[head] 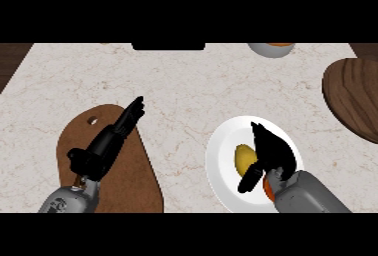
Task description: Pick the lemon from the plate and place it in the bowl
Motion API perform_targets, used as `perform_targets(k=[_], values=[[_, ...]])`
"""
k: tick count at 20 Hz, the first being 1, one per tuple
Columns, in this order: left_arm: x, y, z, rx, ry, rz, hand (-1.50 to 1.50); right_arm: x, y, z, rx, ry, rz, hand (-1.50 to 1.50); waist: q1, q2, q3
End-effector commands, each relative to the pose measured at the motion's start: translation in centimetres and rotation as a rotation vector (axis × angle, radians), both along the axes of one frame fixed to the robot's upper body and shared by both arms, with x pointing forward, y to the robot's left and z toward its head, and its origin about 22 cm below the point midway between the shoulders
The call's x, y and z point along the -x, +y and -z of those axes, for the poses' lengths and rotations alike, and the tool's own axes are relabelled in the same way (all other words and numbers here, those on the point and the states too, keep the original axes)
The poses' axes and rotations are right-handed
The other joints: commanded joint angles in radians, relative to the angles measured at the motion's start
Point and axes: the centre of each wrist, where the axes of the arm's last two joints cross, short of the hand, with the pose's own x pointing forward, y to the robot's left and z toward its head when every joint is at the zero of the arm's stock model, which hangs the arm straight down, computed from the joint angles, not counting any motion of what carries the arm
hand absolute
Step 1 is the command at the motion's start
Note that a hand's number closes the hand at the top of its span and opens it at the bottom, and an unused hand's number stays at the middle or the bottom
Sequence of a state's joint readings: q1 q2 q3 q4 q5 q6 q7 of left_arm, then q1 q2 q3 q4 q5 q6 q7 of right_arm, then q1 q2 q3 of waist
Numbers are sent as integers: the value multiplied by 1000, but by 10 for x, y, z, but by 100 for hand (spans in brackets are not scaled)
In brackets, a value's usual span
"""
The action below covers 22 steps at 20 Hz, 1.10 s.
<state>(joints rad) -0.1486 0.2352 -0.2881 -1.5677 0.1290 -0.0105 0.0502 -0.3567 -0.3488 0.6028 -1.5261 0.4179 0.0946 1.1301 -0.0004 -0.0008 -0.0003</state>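
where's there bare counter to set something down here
Bare counter lies between the board and plate, and across the whole far stretch. The right is crowded: right hand over the lemon on the plate, wooden board beyond. Left hand covers the board.

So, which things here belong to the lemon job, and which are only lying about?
Belong to the job:
- lemon
- white plate
- bowl, at the far edge
- right hand, over the plate

Lying about:
- brown cutting board
- dark wooden board
- left hand, open above the cutting board
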Motion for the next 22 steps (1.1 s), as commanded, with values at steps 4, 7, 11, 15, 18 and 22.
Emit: perform_targets(k=[4, 7, 11, 15, 18, 22], values=[[6, 4, 12, 21, -17, -21, 0, -2, 3, 20, 62, -57, 14, 150, 3, 1, 0], [1, 15, 10, 7, -16, 1, 0, -11, 11, 16, 77, -87, 13, 150, 3, 1, 0], [5, 7, 4, 6, -17, -5, 0, -5, 18, 20, 84, -105, 36, 150, 3, 0, 0], [10, 9, -9, 17, -2, 3, 0, -34, -6, 13, 103, -145, 61, 150, 9, 1, 0], [-11, 6, -16, 16, -11, 19, 0, -84, -50, -3, 110, -139, 121, 150, 18, 7, 1], [-3, -1, -9, -11, -39, 39, 0, -128, -91, -26, 238, -182, 205, 150, 48, 16, 1]])
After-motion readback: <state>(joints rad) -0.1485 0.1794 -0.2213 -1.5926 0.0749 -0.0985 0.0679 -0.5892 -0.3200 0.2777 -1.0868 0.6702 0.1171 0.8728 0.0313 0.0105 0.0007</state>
